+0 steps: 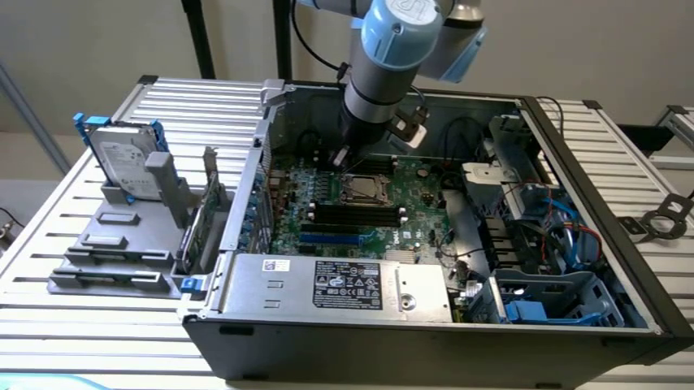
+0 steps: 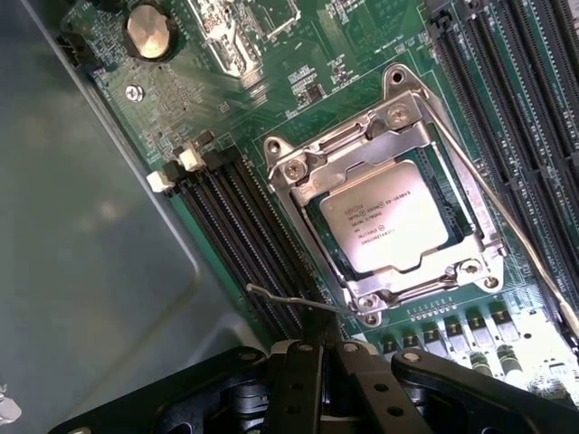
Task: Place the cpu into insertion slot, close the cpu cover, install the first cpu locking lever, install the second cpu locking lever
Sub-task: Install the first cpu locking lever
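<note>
We see the gripper pinched fully shut with nothing in it, poised just beside the insertion slot, where the cpu lies seated under the lowered cpu cover, a thin locking lever close by its fingertips.

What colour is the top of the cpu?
Silver-grey cpu with dark printed text, clearest in the wrist view.

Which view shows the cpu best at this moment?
The wrist view. There the cpu sits close up in the insertion slot, its silver top and printed lettering plain inside the cpu cover window. In the exterior view the cpu is a small pale square on the green board, just below the arm.
</note>
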Robot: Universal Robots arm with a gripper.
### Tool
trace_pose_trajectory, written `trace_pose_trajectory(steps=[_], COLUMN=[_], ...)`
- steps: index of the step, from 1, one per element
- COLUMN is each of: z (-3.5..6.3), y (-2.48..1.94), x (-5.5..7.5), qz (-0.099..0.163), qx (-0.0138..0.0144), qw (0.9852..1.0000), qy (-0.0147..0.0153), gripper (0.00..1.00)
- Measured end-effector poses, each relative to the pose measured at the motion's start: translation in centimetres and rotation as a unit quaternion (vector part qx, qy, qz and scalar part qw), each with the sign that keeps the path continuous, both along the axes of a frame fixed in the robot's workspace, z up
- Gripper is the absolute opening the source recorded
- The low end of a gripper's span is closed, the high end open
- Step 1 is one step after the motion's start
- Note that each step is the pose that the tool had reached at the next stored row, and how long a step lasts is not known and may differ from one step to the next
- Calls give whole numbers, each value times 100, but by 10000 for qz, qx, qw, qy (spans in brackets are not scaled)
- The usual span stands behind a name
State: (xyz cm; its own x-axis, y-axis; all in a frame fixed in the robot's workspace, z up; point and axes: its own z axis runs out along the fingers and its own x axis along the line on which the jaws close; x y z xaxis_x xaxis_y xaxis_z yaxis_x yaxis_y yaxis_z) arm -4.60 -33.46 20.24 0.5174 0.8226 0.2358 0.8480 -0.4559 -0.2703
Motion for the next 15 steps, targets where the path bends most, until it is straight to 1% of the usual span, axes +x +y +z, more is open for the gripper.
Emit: trace_pose_trajectory(steps=[3,8,9,15], z=[0,0,-1,-10], y=[0,0,0,0], x=[1,9,17,68], qz=[-46,-88,-94,-120], qx=[-22,-62,-68,-97], qw=[10000,9999,9999,9998], qy=[18,78,85,105], gripper=[11,11,11,11])
